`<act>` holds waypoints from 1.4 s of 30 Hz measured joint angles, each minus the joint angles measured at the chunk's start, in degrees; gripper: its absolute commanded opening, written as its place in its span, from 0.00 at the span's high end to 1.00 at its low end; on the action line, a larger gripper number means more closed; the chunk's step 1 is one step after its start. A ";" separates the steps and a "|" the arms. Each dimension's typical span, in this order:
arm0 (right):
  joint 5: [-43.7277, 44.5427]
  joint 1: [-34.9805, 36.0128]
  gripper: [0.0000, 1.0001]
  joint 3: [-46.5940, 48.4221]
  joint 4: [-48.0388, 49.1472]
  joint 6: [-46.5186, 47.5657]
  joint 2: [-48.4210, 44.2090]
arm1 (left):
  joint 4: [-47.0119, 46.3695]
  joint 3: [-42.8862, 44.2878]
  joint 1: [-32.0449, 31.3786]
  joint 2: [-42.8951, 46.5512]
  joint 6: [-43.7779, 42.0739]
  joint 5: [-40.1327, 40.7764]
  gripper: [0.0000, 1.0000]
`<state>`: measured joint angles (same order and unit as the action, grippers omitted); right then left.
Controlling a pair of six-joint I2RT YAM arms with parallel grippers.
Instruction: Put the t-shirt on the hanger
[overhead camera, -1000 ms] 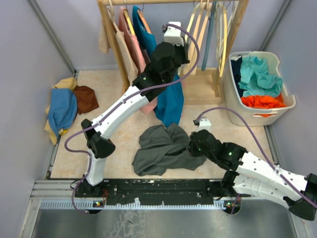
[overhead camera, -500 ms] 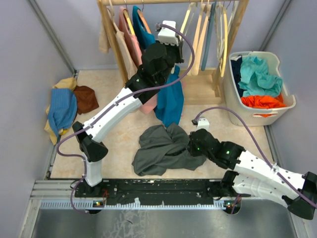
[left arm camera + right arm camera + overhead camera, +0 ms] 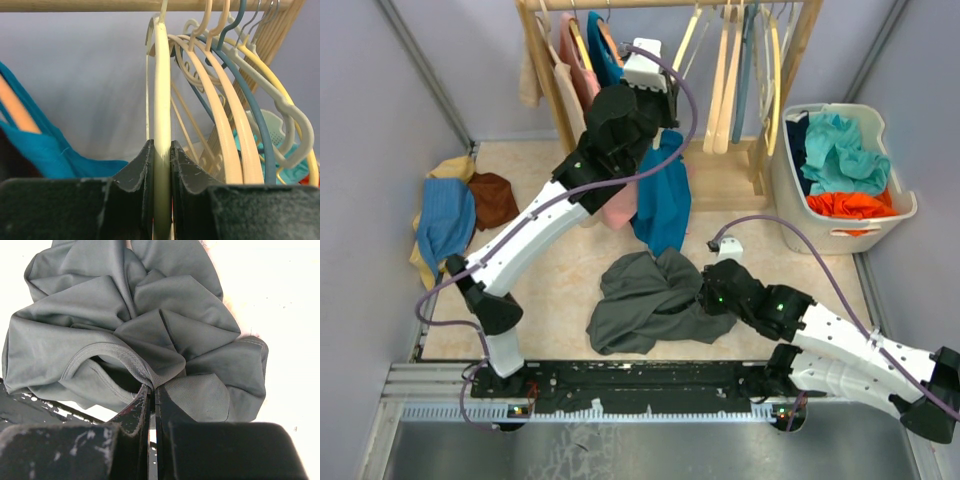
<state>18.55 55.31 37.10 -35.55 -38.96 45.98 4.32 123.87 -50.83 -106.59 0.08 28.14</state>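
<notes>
Up at twelve o'clock, at the wooden rail, your left hand is clamped on the hanger, both fingers pressed against the pale wood low on its curve. Its hook seems to sit over the rail, with the other hangers crowded just beside it at three o'clock and a teal shirt hanging at nine. The t-shirt lies crumpled on the surface near the centre, toward six o'clock, well apart from the hanger. Your right hand is closed on it at its three o'clock edge, pinching a fold of dark fabric right by the neck band.

So you are at the fetching step: the hanger is gripped but not yet off the rail, and the shirt is gripped, its neck edge held up and partly open. Next, I judge, you need to raise the hanger until the hook clears the rail, then draw it toward six o'clock without snagging its neighbours. Hold on to the neck opening, since one hanger arm must go in through it.
</notes>
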 measured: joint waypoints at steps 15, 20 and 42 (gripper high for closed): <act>-0.72 -0.09 1.00 0.02 0.00 0.44 1.01 | 10.75 -15.56 -0.02 21.99 5.29 -7.96 0.96; -1.25 -0.11 1.00 0.02 -0.02 0.44 1.44 | 12.87 -22.58 -0.02 28.20 5.75 -12.39 0.96; -2.89 -0.11 1.00 -1.70 -0.68 0.39 1.64 | 20.41 -51.47 0.00 65.59 11.10 -18.32 0.96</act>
<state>15.66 55.20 35.40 -36.23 -38.57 47.62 24.73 72.40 -50.83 -40.99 11.18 9.82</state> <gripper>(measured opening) 0.014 0.204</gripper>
